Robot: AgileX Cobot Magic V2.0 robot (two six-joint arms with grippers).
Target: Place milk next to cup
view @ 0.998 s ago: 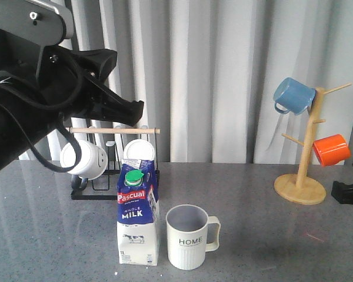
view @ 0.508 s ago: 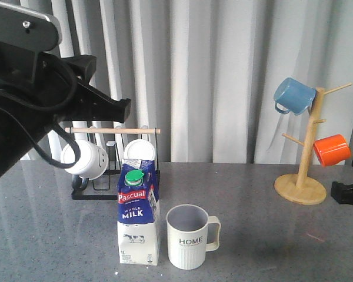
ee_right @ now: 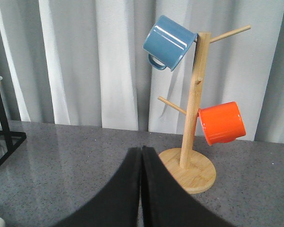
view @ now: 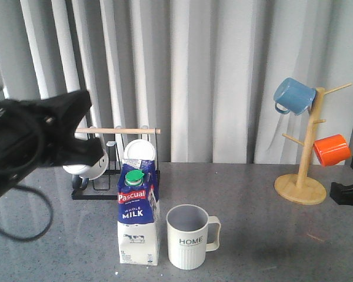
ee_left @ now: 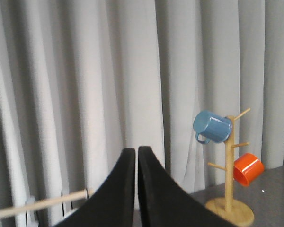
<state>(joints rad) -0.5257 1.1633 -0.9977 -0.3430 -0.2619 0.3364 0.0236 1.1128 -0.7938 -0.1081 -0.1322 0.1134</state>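
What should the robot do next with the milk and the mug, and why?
Probably nothing more than pull the left arm clear. The milk carton already stands upright on the table right beside the HOME mug, and neither arm holds anything: the left end effector and right end effector both show closed, empty fingers.

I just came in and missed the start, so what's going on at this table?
Nothing is being handled right now. The milk stands upright on the grey table, right beside the cup marked HOME, on the robot's left of it. The left claw is shut and empty, raised away from the carton. The right claw is also shut and empty, over by the wooden mug tree.
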